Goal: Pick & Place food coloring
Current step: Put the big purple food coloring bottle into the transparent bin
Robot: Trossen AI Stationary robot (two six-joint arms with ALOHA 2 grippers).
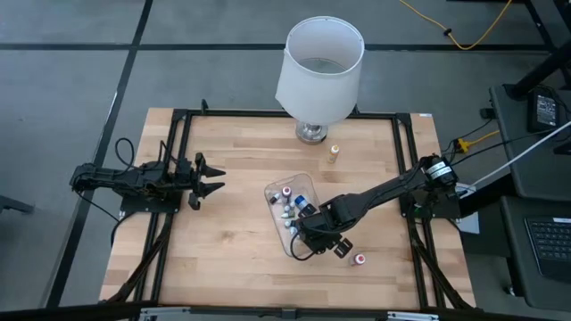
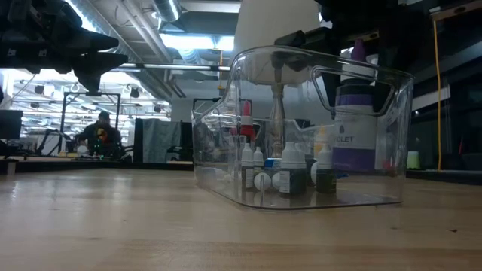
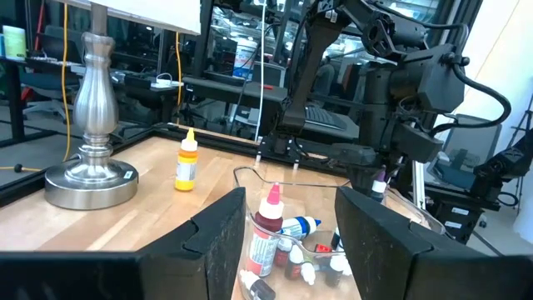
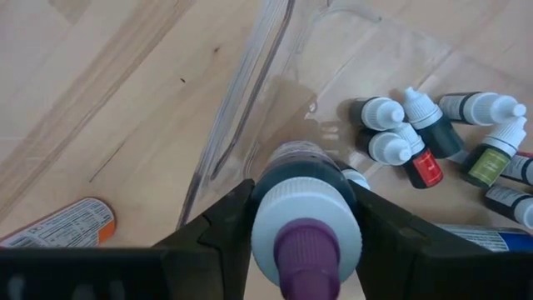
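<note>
wooden tabletop [image 1: 223, 259], my right gripper [image 4: 306, 218] clenched on a purple-capped dark food coloring bottle [image 4: 306, 208] above the clear plastic tray [image 1: 272, 193]; several bottles [image 4: 433, 137] below already inside, others outside. left gripper [image 1: 210, 178] idle, released.

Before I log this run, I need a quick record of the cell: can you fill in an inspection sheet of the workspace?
Surface: wooden table, bare over most of its area.
Job's things: clear tray holding several food coloring bottles; a yellow-capped bottle stands beside the lamp; one more bottle is on the wood outside the tray.
Clutter: large white lamp at the table's far edge.
Grippers: right pincer shut on a purple-tipped bottle over the tray's edge; left pincer open, waiting at the table's left side.
Cables: yellow cable on the floor.
Surroundings: person seated far behind the table.
</note>
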